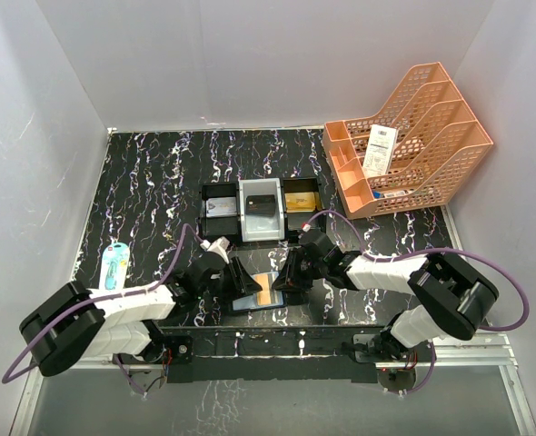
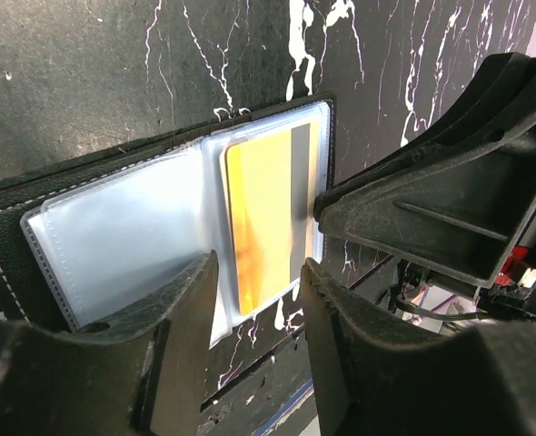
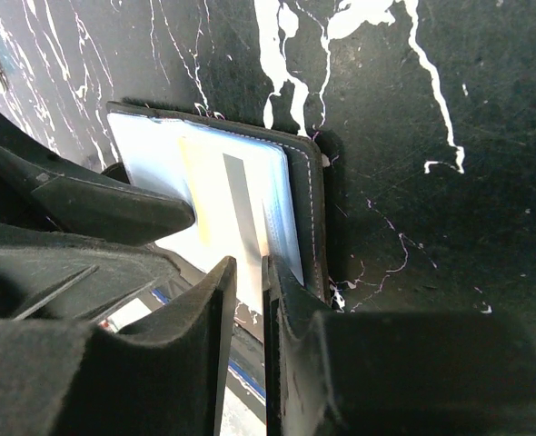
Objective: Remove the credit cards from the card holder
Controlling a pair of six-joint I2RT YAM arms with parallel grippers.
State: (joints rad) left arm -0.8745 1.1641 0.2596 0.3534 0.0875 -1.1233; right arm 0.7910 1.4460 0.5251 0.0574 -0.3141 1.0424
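Note:
The card holder [image 1: 248, 298] lies open on the black marbled table between my two grippers. Its clear sleeves and dark stitched edge show in the left wrist view [image 2: 114, 227] and the right wrist view [image 3: 310, 182]. A gold-orange credit card [image 2: 263, 209] with a grey stripe sits in the right sleeve; it also shows from above [image 1: 267, 292] and, washed out, in the right wrist view [image 3: 215, 186]. My left gripper [image 2: 259, 265] is open and empty over the holder's near edge [image 1: 242, 280]. My right gripper [image 3: 247, 265] has only a narrow gap, tips down at the card's right side [image 1: 284, 275].
A row of three small bins [image 1: 260, 227] stands behind the holder, with a grey card, a black card and a gold card inside. An orange mesh rack [image 1: 422, 154] with a white slip [image 1: 379, 150] stands back right. A blue-white packet [image 1: 114, 265] lies at left.

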